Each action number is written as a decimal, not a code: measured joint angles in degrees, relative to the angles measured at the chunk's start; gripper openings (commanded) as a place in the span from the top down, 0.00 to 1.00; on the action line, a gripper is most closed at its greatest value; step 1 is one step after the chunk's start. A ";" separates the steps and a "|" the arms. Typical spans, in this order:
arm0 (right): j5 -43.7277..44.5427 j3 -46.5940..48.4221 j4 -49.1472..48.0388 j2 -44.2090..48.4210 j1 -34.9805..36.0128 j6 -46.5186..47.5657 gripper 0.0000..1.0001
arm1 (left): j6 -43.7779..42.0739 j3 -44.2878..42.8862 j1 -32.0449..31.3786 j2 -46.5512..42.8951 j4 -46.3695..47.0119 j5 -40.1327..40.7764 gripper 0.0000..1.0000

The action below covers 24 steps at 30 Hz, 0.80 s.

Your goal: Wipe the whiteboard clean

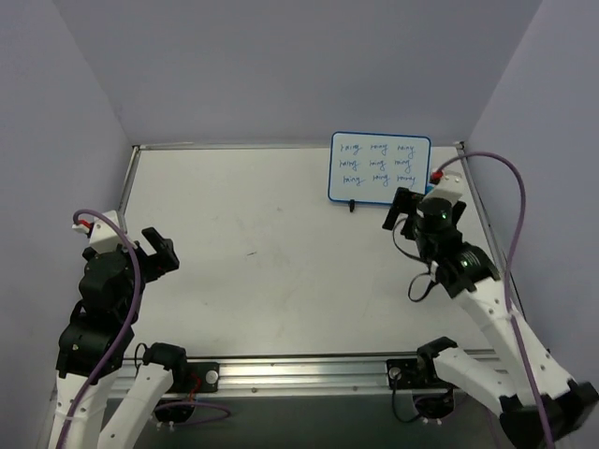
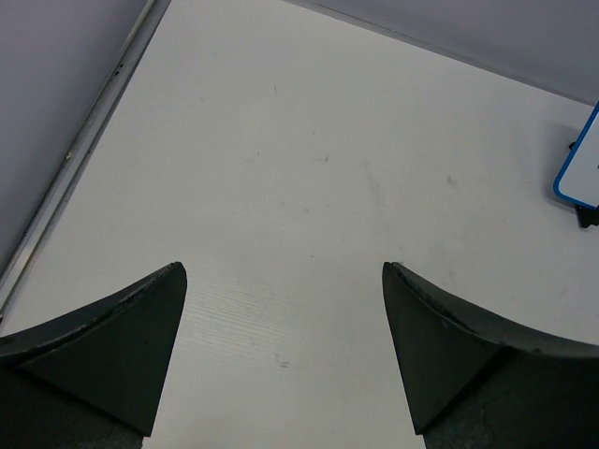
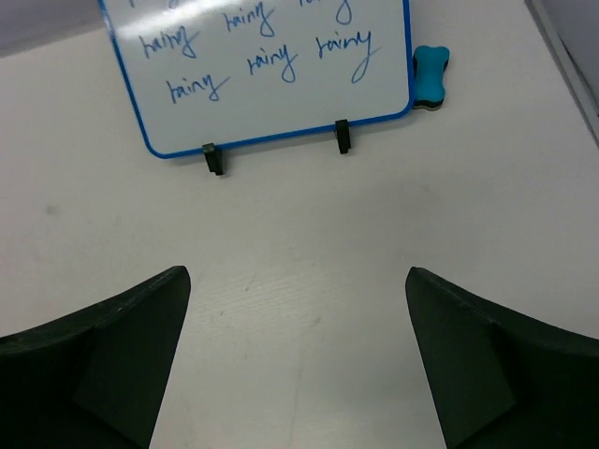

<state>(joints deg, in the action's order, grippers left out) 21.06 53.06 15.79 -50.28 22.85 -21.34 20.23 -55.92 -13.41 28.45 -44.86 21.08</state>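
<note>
The whiteboard (image 1: pixel 379 168) stands propped on small black feet at the back right of the table, covered with rows of blue handwriting. It fills the top of the right wrist view (image 3: pixel 262 75), and its corner shows in the left wrist view (image 2: pixel 582 168). A small blue eraser block (image 3: pixel 430 75) lies just right of the board. My right gripper (image 1: pixel 404 210) is open and empty, just in front of the board's right end (image 3: pixel 298 281). My left gripper (image 1: pixel 159 248) is open and empty at the left of the table (image 2: pixel 284 281).
The white table (image 1: pixel 271 262) has a metal rail along its back and side edges. Purple-grey walls close it in on three sides. A purple cable loops from each arm.
</note>
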 measured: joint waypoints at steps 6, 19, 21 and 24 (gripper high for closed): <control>-7.52 0.11 -10.25 -21.99 -12.26 0.85 0.35 | -0.07 0.00 0.00 0.46 0.00 -0.46 0.06; -16.74 2.27 -25.29 -49.40 -18.71 8.55 0.49 | -0.44 0.00 -0.63 0.55 0.02 -1.09 0.06; -17.22 3.06 -26.40 -50.93 -18.82 9.75 0.51 | -0.55 0.02 -0.81 0.55 0.02 -1.46 0.06; -17.66 5.22 -27.58 -53.46 -19.23 11.50 0.53 | -0.79 0.11 -0.92 0.55 0.02 -1.64 0.06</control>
<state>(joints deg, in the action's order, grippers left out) 3.40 58.28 -11.79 -103.74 3.62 -9.85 19.44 -55.81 -14.33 28.99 -44.84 19.44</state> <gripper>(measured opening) 0.485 0.940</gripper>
